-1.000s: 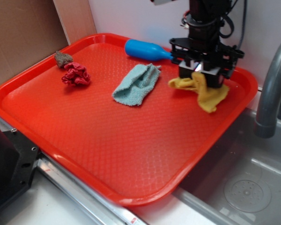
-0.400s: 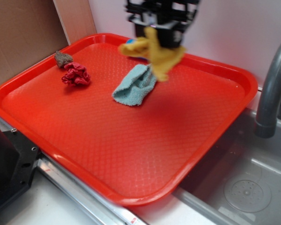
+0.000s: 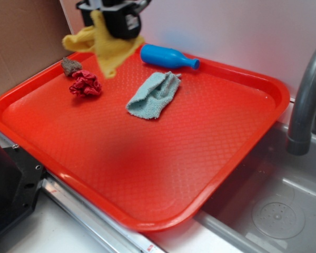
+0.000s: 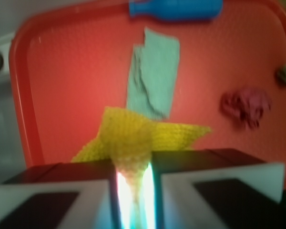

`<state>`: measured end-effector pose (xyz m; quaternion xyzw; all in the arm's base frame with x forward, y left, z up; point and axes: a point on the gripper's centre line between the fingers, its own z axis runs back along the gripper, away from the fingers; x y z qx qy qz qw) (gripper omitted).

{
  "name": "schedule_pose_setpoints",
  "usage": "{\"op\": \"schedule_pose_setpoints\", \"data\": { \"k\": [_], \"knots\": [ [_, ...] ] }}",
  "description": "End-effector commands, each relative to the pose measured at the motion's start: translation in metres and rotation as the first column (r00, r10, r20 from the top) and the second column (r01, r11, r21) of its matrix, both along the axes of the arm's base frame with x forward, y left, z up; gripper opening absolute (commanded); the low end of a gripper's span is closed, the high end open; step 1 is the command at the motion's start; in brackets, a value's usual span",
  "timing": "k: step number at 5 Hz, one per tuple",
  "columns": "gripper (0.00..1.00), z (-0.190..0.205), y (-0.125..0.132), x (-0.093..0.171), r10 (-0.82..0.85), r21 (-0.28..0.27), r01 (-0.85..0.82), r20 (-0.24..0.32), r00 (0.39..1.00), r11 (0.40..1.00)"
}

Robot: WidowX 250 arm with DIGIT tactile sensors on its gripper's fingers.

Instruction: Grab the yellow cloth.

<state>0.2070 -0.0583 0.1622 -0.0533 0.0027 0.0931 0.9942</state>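
Observation:
The yellow cloth hangs from my gripper, lifted well above the middle of the red tray. In the wrist view the gripper is shut on the yellow cloth, with a fold pinched between the two fingers and the rest drooping toward the tray. The cloth touches nothing below it.
A pale blue-green cloth lies mid-tray. A blue bottle lies at the back rim. A red fabric bundle and a small brown lump sit at the left. A grey faucet and a sink are at the right.
My gripper has lifted the yellow cloth off the tray's right side and carried it up and leftward, past the blue bottle, to above the middle of the tray.

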Motion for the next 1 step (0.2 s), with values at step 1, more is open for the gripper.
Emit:
{"op": "schedule_pose_setpoints", "data": {
  "k": [1],
  "knots": [
    [0.0, 0.02, -0.0043, -0.0317, -0.006, 0.077, -0.007, 0.161, 0.987, 0.997]
  ]
}}
